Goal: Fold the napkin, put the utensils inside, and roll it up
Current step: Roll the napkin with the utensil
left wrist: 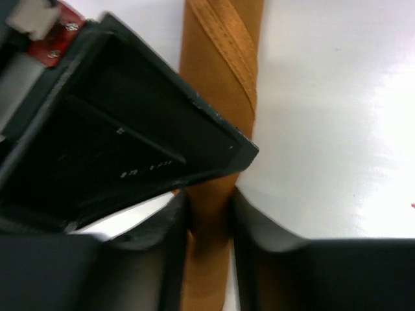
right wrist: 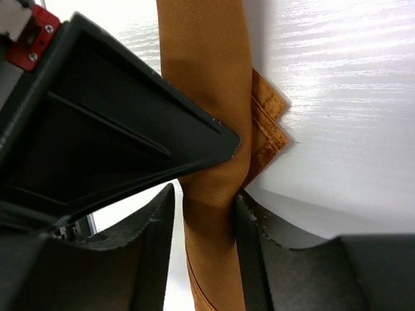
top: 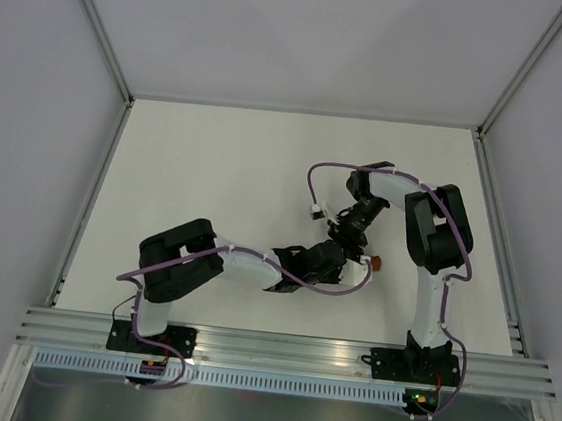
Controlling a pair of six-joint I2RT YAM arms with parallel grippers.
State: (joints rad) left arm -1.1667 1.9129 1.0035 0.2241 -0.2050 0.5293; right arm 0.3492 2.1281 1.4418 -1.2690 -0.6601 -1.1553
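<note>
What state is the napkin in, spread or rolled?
Rolled: the napkin is a narrow tube, its hem winding diagonally across it, in both wrist views.

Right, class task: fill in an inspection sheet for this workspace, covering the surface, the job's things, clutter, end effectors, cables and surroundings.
Surface: white table, smooth and glossy.
Job's things: napkin rolled into a narrow tube with a hemmed edge spiralling round it; utensils not visible.
Clutter: nothing seen.
End effectors: left end effector has fingers pressed against both sides of the roll; right end effector has fingers opening around it.
Cables: purple cables run along both arms, one looping over the table.
Surroundings: pale walls on three sides; metal rail at the near edge.
</note>
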